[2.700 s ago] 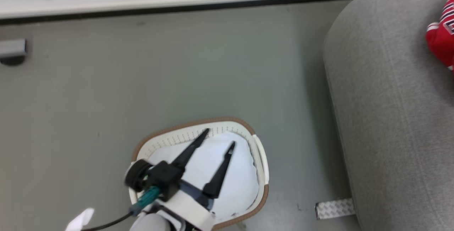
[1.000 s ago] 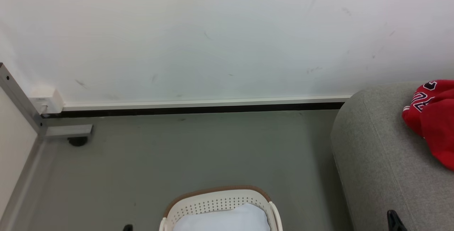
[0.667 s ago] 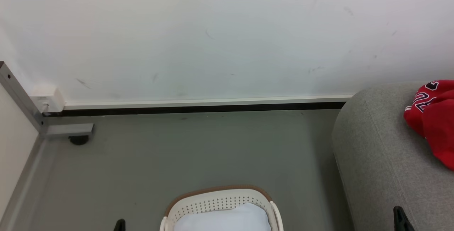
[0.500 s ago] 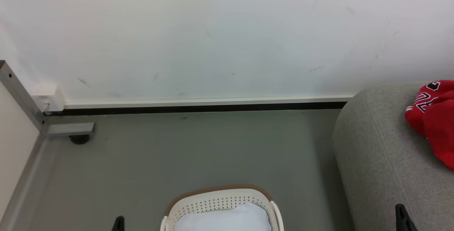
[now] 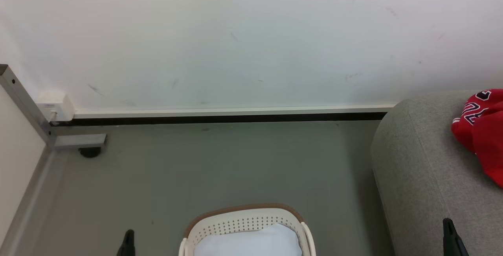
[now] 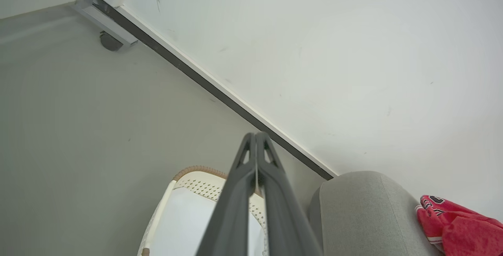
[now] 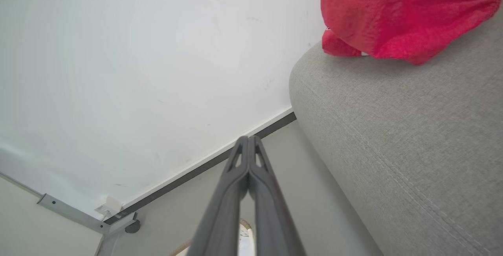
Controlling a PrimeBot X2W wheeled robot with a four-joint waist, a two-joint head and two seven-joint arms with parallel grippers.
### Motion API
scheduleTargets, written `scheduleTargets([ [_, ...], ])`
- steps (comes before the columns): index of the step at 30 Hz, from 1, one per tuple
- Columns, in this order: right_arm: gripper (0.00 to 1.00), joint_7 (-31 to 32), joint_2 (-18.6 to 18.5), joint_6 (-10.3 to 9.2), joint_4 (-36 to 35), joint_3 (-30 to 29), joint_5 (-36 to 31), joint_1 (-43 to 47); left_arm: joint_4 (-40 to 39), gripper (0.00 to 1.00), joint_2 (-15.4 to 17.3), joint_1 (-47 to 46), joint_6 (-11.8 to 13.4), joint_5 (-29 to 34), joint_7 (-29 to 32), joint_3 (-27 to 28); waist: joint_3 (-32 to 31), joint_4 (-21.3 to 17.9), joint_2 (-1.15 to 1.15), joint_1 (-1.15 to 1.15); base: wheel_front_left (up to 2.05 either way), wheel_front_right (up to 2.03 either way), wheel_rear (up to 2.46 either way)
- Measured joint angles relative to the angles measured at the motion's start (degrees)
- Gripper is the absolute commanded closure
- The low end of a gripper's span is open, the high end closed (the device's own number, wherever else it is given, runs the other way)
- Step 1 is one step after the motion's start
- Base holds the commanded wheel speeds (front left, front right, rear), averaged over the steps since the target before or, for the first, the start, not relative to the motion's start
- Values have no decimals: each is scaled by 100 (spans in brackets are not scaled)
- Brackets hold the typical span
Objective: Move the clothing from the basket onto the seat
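Note:
The red jersey (image 5: 481, 130) lies crumpled on the grey seat (image 5: 424, 177) at the right; it also shows as red jersey (image 6: 452, 224) on the seat (image 6: 361, 212) and red jersey (image 7: 401, 12) on the seat (image 7: 412, 138). The cream basket (image 5: 243, 224) with a tan rim stands on the floor at bottom centre, holding a pale blue-white cloth (image 5: 247, 242). My left gripper (image 6: 255, 135) is shut and empty, its tip (image 5: 128, 235) left of the basket. My right gripper (image 7: 247, 138) is shut and empty, its tip (image 5: 448, 226) over the seat's front.
A white wall (image 5: 235, 39) with a dark baseboard runs behind the grey floor (image 5: 216, 161). A metal frame post with a white box (image 5: 55, 106) and a foot (image 5: 88, 151) stands in the left corner.
The camera tilted up from the basket towards the wall. My left gripper, open over the basket earlier, has drawn back and is shut. Over the last second both fingertips rose slightly at the bottom edge.

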Motion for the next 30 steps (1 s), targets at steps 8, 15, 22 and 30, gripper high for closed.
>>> scheduleTargets([
  [8,100,167,-4,0,9,-21,653,-115,0,100,-2,-118,-24,-630,164,60,13,23,0,0,0,0,0],
  [15,100,290,-9,0,13,-43,1167,-224,0,100,-2,-218,-44,-1129,288,99,24,44,0,0,0,0,0],
  [22,100,423,-16,0,24,-69,1675,-327,1,100,-4,-299,-67,-1597,416,133,35,64,0,0,0,0,0],
  [30,100,557,-23,0,35,-89,2203,-407,0,100,-4,-394,-76,-2135,560,175,48,88,-1,0,0,0,0],
])
